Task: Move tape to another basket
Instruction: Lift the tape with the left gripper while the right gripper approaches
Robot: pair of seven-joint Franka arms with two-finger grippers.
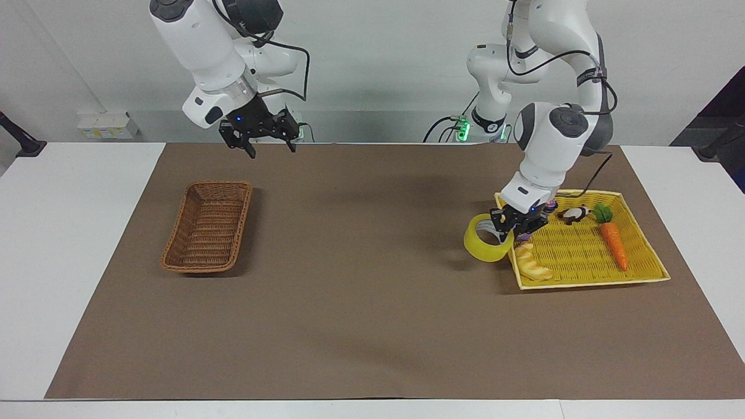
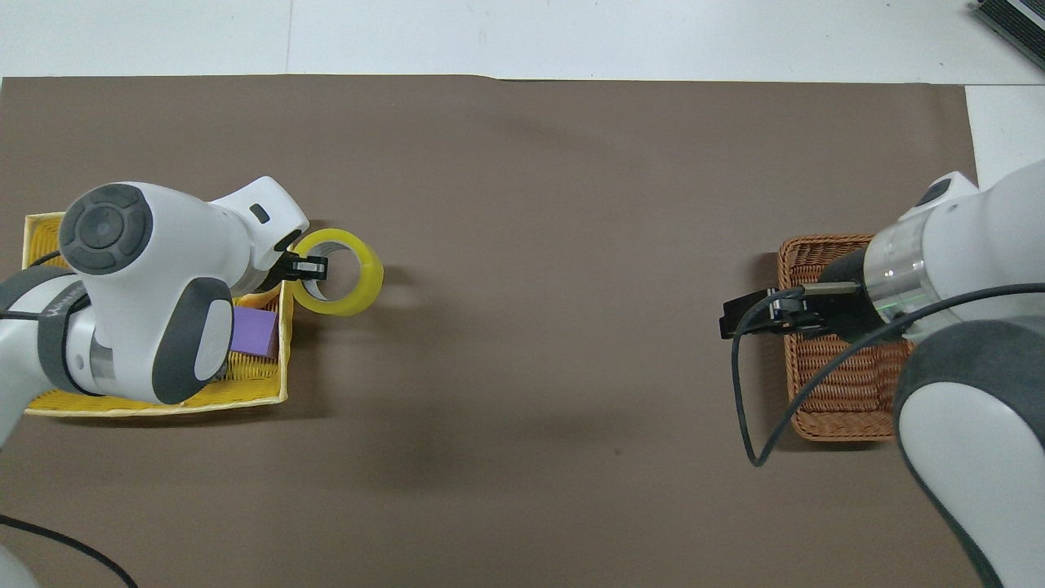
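The yellow tape (image 1: 481,245) hangs in the air from my left gripper (image 1: 507,231), which is shut on the ring's wall. It is over the brown mat just beside the yellow tray's (image 1: 593,283) rim, toward the table's middle. In the overhead view the tape (image 2: 362,288) and the left gripper (image 2: 313,267) show beside the tray (image 2: 163,406). The brown wicker basket (image 1: 208,226) lies at the right arm's end and holds nothing. My right gripper (image 1: 265,144) is open and raised, over the mat beside the basket (image 2: 824,392).
The yellow tray holds a carrot (image 1: 614,244), a croissant (image 1: 532,263), a purple block (image 2: 251,331) and a small penguin toy (image 1: 573,214). The left arm hides much of the tray from overhead. A brown mat (image 1: 361,279) covers the table.
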